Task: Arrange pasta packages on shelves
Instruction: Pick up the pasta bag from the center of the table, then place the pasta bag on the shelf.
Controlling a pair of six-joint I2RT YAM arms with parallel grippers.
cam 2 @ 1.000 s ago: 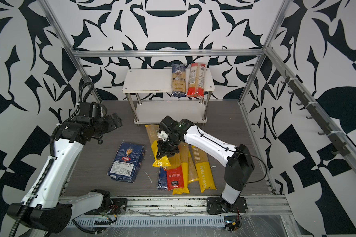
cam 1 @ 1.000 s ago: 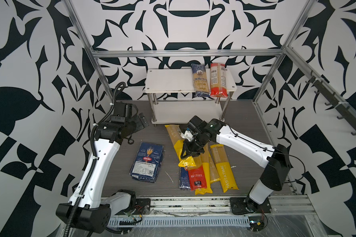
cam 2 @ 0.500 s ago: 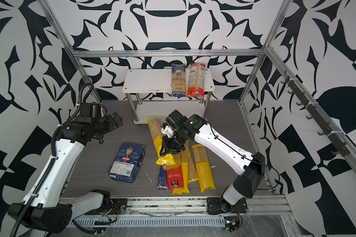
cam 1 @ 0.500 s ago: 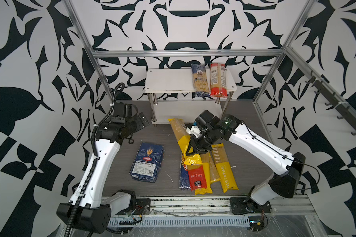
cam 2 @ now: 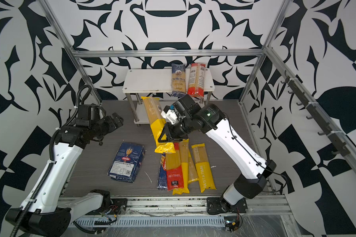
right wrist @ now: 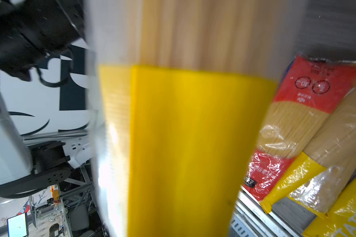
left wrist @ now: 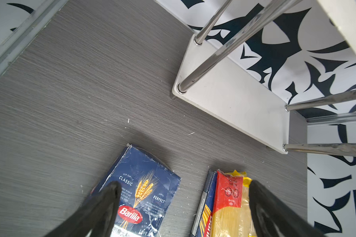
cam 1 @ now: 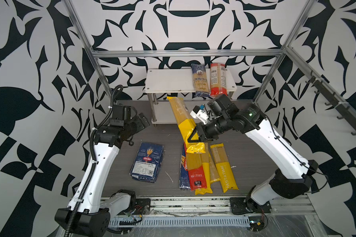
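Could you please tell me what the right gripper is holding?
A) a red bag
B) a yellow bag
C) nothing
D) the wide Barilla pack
B: in both top views the right gripper is shut on the yellow bag, gripping its solid yellow part.

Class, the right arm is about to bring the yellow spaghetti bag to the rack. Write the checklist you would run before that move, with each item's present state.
1. Right gripper shut on the yellow bag: ok.
2. Bag's lower end free of the pile of packs on the table: cannot tell; they overlap in both top views.
3. Room on the rack's top board: ok, bare beside the blue bag and red bag.
4. Lower board free: ok, nothing on the part that shows.
5. Left gripper out of the path: ok, open, apart from the rack.
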